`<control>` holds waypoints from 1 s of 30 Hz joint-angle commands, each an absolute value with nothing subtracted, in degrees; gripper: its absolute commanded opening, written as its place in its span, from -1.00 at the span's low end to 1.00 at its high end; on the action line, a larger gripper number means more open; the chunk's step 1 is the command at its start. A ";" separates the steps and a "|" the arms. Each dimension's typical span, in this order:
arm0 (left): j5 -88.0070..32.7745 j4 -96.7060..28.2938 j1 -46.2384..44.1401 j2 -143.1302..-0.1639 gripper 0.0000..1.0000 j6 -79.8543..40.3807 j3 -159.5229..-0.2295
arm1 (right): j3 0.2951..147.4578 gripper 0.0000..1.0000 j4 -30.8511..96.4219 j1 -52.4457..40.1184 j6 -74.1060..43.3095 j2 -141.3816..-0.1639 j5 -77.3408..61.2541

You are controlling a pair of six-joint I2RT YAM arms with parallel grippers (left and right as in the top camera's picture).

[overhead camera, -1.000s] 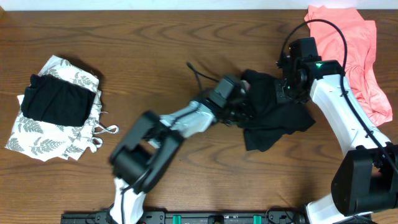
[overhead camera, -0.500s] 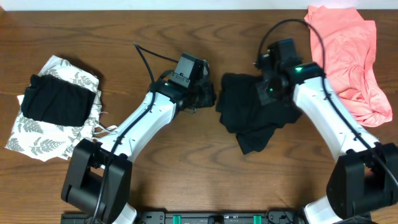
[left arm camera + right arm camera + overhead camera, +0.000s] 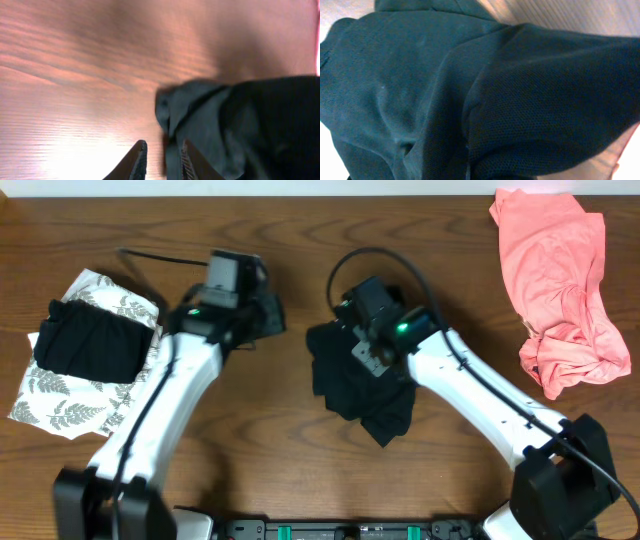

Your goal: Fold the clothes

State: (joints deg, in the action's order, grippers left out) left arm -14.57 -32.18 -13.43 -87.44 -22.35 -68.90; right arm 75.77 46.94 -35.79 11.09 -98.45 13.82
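The black shirt (image 3: 350, 392) lies crumpled at the table's middle, and it fills the right wrist view as dark knit folds (image 3: 470, 90). My right gripper (image 3: 360, 350) sits on the shirt's upper edge; its fingers are buried in the cloth and it is shut on it. My left gripper (image 3: 268, 315) is to the left of the heap with nothing hanging at its tips. In the left wrist view the left gripper (image 3: 162, 146) has narrowly parted, empty fingers in front of an edge of the shirt (image 3: 250, 125), which trails off to the right above the wood.
A folded black garment (image 3: 90, 345) rests on a white leaf-print garment (image 3: 75, 410) at the far left. A salmon-pink garment (image 3: 560, 280) is heaped at the back right corner. Both arms reach in from the front edge.
Both grippers have swept left across the table and the black shirt has come with them, from right of centre to the middle. The left gripper now stands further from the right one.
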 commanded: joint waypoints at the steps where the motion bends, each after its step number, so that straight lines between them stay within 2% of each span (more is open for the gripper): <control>1: -12.16 -33.61 -11.33 -82.50 -0.50 -19.92 -69.67 | 76.05 -0.97 46.50 -37.47 12.86 -99.50 18.50; 4: -13.08 -36.03 -11.22 -80.93 -0.50 -20.01 -69.67 | 76.05 -0.97 45.45 -36.03 9.43 -99.50 18.48; 8: -20.23 -36.77 -12.80 -81.62 -0.50 -23.14 -68.90 | 76.05 -0.98 44.25 -31.07 2.96 -99.48 18.44; 11: -22.74 -33.82 -15.94 -83.00 -0.50 -27.09 -68.05 | 76.05 -0.97 44.84 -25.78 -3.97 -99.48 17.67; 16: -23.86 -24.93 -23.68 -87.61 -0.50 -32.62 -67.96 | 76.05 -0.98 47.59 -18.22 -13.82 -99.50 8.16; 26: -26.57 0.95 -38.52 -105.41 -0.49 -48.64 -67.99 | 76.05 -0.93 48.64 -15.59 -12.12 -99.50 8.38; 30: -27.75 3.75 -40.66 -109.14 -0.50 -54.13 -67.99 | 76.05 -0.91 48.69 -15.57 -12.21 -99.57 8.38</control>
State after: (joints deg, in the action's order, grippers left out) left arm -25.89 3.27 -39.94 -107.63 -47.37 -68.55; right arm 75.77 48.62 -15.64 -11.18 -99.13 8.62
